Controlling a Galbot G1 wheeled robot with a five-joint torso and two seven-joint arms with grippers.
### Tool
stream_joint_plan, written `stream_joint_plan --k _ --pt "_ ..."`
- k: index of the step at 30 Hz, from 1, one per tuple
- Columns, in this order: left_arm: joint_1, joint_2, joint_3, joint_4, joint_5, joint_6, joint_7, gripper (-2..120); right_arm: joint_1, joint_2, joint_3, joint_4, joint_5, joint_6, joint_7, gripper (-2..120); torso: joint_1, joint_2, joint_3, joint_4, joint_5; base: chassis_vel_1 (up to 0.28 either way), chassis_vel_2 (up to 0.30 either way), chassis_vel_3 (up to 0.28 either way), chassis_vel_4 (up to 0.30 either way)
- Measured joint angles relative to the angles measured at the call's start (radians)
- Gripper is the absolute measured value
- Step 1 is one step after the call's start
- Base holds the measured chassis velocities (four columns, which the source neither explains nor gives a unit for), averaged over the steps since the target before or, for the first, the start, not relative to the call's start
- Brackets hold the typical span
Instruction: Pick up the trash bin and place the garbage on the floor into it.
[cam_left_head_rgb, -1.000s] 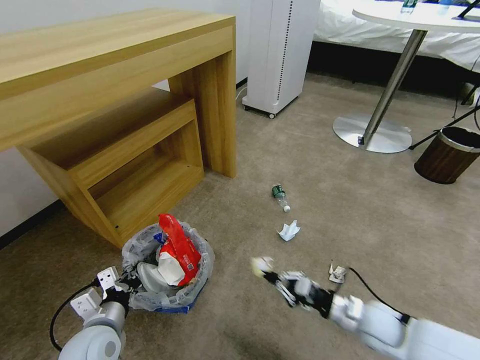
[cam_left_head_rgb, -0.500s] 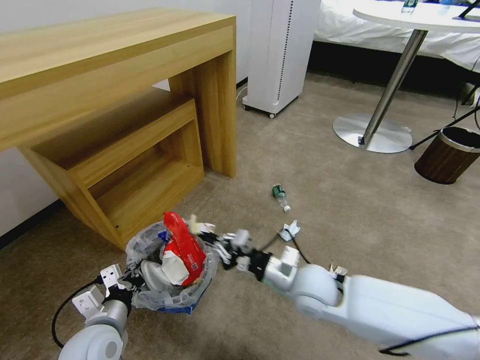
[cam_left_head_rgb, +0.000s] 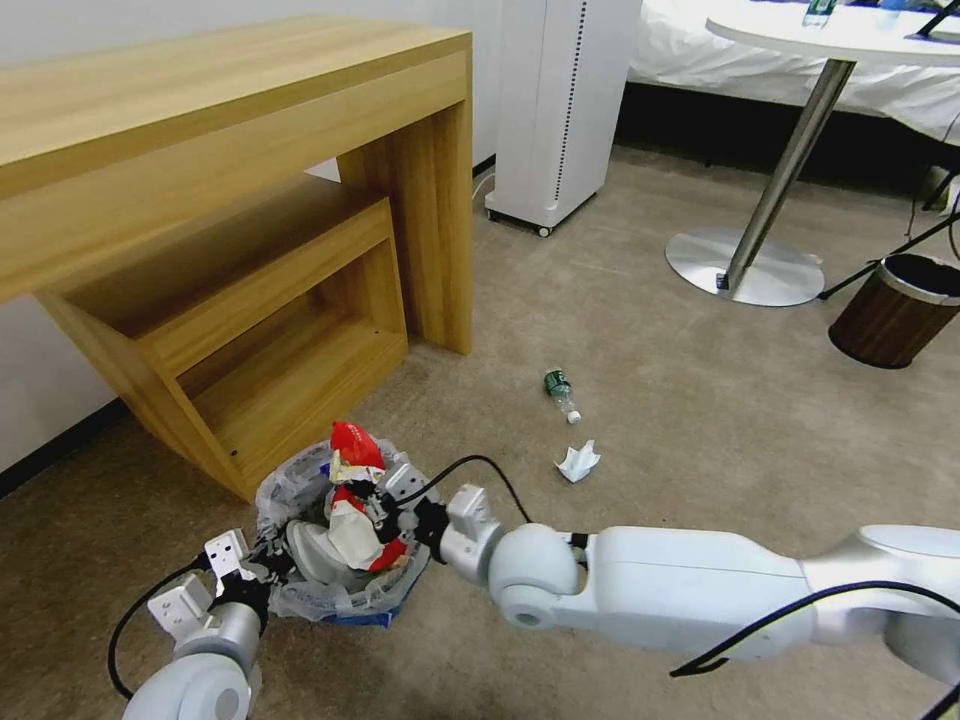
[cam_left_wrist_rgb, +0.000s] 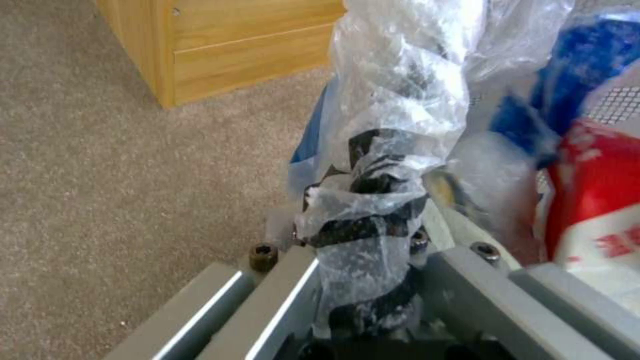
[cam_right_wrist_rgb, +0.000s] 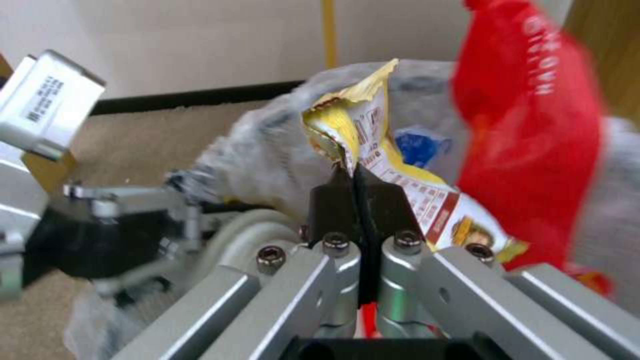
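holding trash bin (cam_left_head_rgb: 300, 500) rim: left hand (cam_left_head_rgb: 262, 562); right hand (cam_right_wrist_rgb: 359, 192) pinching one wrapper (cam_right_wrist_rgb: 393, 165) (three litter pieces on floor).

Bright, even light; wrist views perhaps motion-blurred.

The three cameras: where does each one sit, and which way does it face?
Head view: high, facing down at the floor; both arms show, bin between them.
Left wrist view: on the left gripper, shut on the bin's bag.
Right wrist view: on the right gripper, pinching a wrapper over the bin.
All three share the bin.
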Motion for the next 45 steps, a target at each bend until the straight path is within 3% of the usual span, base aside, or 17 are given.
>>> stream_joint_plan --k 7,27,34,37,44,45 --pt "0.005 0.005 -0.004 0.003 -0.001 -0.009 0.001 0 0.013 0.075 -0.011 -0.010 0.048 -0.113 0.094 0 0.000 0.000 0.000 0.0000 -0.0001 0.000 0.000 0.000 0.000" --pt "-0.004 0.008 -0.003 0.042 -0.001 -0.023 0.007 0 0.005 0.125 0.006 -0.027 0.097 -0.270 0.263 0 0.000 0.000 0.000 -0.0001 0.0001 0.000 0.000 0.000 0.000" --pt "-0.005 0.006 0.000 0.044 0.001 -0.023 0.008 0 0.005 0.132 0.023 -0.015 0.131 -0.288 0.281 22 0.000 0.000 0.000 -0.0001 0.0001 0.000 0.000 0.000 0.000" --pt "-0.005 0.003 0.002 0.044 0.004 -0.023 0.009 0 0.005 0.133 0.027 -0.001 0.138 -0.289 0.281 37 0.000 0.000 0.000 -0.0001 0.0001 0.000 0.000 0.000 0.000" --pt "-0.002 0.000 0.002 0.040 0.008 -0.023 0.010 0 0.007 0.131 0.028 0.014 0.136 -0.287 0.280 56 0.000 0.000 0.000 0.0000 0.0001 0.000 0.000 0.000 0.000" --pt "0.001 0.000 0.002 0.039 0.009 -0.023 0.011 0 0.007 0.129 0.030 0.019 0.133 -0.284 0.278 66 0.000 0.000 0.000 -0.0001 0.0001 0.000 0.000 0.000 0.000"
